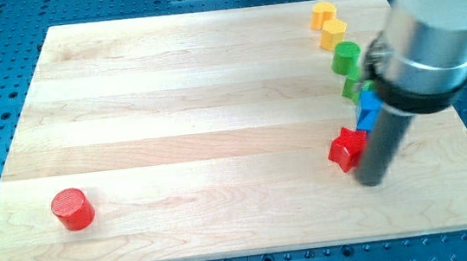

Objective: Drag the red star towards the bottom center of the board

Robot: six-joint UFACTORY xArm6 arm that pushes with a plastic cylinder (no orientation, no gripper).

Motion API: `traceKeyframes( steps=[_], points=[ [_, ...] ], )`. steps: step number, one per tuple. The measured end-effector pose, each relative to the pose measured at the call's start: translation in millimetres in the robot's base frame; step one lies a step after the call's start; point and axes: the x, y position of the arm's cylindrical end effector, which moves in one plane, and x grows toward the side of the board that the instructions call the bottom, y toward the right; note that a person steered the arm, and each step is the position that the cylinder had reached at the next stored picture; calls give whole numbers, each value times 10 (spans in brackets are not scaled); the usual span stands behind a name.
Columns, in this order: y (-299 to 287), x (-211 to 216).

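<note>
The red star (346, 148) lies on the wooden board (188, 109) at the view's right, a little below mid-height. My tip (372, 179) rests on the board just to the right of and slightly below the star, touching or nearly touching its right side. The dark rod rises from the tip to the arm's silver and white body, which hides part of the board's right edge.
A blue block (368, 108) sits just above the red star, partly hidden by the arm. Above it stand two green blocks (347, 58), the lower one partly hidden, and two yellow blocks (327, 23) in a line. A red cylinder (72, 208) stands at the bottom left.
</note>
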Motion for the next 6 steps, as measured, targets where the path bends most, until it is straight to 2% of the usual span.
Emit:
traceKeyframes(
  steps=[1, 2, 3, 5, 6],
  points=[
    [-89, 120],
    [378, 26],
    [557, -244],
    [-149, -365],
    [-135, -786]
  ],
)
